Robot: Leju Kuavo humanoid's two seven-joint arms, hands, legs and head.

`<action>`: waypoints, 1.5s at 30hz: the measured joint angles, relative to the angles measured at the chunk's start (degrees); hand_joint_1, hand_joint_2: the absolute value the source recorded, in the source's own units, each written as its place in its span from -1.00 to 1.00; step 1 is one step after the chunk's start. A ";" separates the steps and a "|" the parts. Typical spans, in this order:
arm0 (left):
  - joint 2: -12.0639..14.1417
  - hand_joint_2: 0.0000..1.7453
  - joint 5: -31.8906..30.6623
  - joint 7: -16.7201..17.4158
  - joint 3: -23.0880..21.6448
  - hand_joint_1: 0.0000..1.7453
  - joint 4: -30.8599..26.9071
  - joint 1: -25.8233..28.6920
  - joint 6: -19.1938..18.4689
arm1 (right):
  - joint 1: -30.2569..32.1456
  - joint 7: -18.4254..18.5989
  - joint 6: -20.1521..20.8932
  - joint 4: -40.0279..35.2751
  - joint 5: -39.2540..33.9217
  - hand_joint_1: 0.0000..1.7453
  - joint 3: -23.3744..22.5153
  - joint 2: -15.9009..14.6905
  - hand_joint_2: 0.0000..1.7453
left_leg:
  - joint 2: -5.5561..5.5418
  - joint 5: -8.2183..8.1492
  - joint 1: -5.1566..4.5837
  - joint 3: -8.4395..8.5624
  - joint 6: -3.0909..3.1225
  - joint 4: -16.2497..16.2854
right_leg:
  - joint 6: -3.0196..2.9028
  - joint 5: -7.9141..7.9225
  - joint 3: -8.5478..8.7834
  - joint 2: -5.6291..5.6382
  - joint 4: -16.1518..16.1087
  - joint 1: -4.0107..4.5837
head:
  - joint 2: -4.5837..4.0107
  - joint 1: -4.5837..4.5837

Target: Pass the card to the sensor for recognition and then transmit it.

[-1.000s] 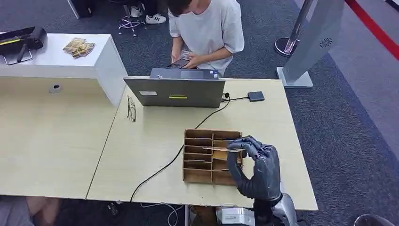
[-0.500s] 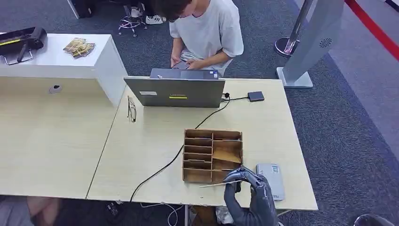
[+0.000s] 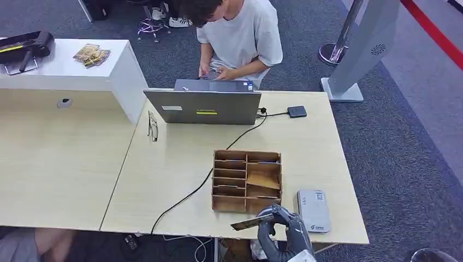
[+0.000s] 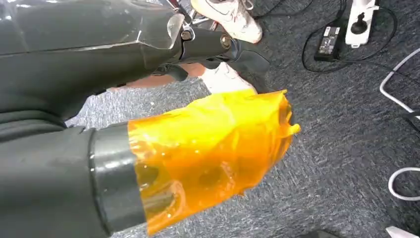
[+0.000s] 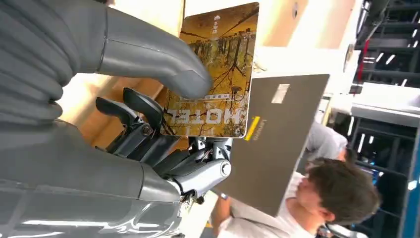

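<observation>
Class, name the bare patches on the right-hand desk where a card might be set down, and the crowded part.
Bare: between the laptop and wooden organizer; left of the cable. Crowded: the near edge, with card reader and right hand holding the card.

Right hand (image 3: 284, 232) at the table's (image 3: 164, 164) near edge, pinching a card (image 3: 252, 222) held steeply tilted. Just beside, toward the near right corner, a grey sensor (image 3: 313, 210). Behind hand and sensor, a wooden divided box (image 3: 247, 180). Along the far edge, a laptop (image 3: 203, 106), with a seated person (image 3: 240, 38) beyond it.
</observation>
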 joint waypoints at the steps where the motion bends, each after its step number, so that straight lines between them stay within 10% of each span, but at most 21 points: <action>1: 0.00 -1.00 -0.11 0.00 0.00 -1.00 0.00 0.01 0.00 | 0.11 0.02 -0.07 0.18 -0.44 1.00 0.02 -0.09 1.00 | 0.00 0.00 0.00 0.00 0.00 0.00 | 0.00 0.00 0.00 0.00 0.00 0.00 | 0.00 0.02; 45: 0.87 -1.00 -3.76 -1.14 0.00 -1.00 0.00 0.25 -0.66 | 3.50 10.03 -10.03 3.32 -7.63 1.00 -2.42 -3.32 1.00 | 0.00 0.00 0.00 0.00 0.00 0.00 | 0.00 0.00 0.00 0.00 0.00 0.00 | 0.00 0.00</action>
